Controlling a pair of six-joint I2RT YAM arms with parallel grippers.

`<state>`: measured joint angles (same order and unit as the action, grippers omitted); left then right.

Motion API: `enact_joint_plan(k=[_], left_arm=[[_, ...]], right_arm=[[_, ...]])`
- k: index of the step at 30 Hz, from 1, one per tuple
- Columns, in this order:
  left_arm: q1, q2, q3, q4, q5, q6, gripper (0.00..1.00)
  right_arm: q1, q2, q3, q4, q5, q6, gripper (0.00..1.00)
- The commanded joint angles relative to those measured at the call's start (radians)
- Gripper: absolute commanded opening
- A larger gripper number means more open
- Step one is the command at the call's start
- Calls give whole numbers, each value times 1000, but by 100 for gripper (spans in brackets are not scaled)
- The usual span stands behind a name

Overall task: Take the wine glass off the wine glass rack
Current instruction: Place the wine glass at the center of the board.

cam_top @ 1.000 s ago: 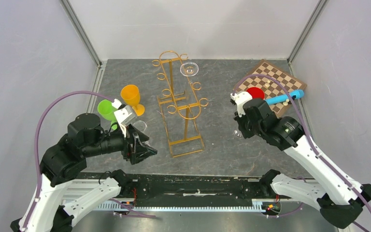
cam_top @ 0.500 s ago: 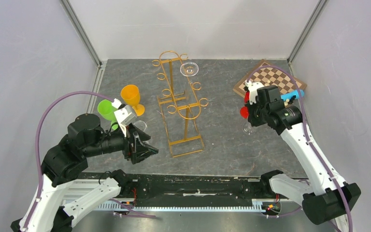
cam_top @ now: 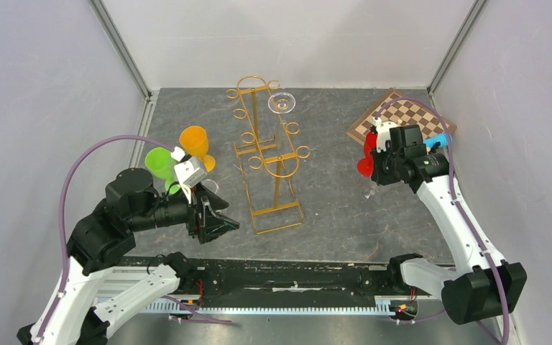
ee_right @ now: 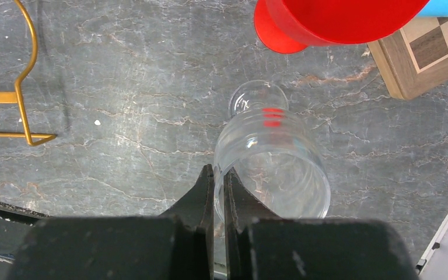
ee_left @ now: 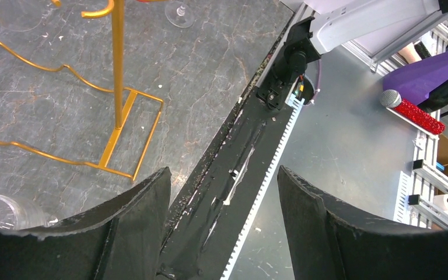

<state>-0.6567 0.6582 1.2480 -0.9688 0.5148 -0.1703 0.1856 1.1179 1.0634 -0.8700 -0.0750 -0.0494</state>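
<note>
Pinching one side of the rim, the right gripper point(ee_right: 219, 172) has its jaws drawn almost together on the wall of the clear wine glass point(ee_right: 274, 169). In the right wrist view the bowl opens toward the camera and the round foot lies beyond it over the grey table point(ee_right: 122, 163). Whether the foot rests on the table cannot be determined.

Position of the wine glass: in the top view it sits under the right gripper point(cam_top: 372, 180), well apart from the wine glass rack point(cam_top: 277, 190) and to its right. A red cup point(cam_top: 364, 164) is just beside it, and a chessboard point(cam_top: 402, 115) lies further back.

The left gripper point(ee_left: 221, 233) has its jaws spread wide, with nothing between them. It hovers over the near table edge, to the left of the rack base.

A second wine glass point(cam_top: 282, 103) hangs on the far end of the rack. An orange goblet point(cam_top: 195, 144), a green goblet point(cam_top: 159, 164) and another clear glass point(cam_top: 208, 188) stand left of the rack.
</note>
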Motion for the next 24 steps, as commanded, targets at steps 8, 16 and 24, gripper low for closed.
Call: enact_joint_plan(k=[8,16,24], left_arm=[[3,-15,13,18,11,-32,73],[3,-23,-2,12,7,-21,74],[2,-24,-21,26,-1,-26,74]], right_arm=[[-27,60,18,68,-9,8,13],[-27,74,141,23,62,22,45],[-28,84,324,-24,136,29,56]])
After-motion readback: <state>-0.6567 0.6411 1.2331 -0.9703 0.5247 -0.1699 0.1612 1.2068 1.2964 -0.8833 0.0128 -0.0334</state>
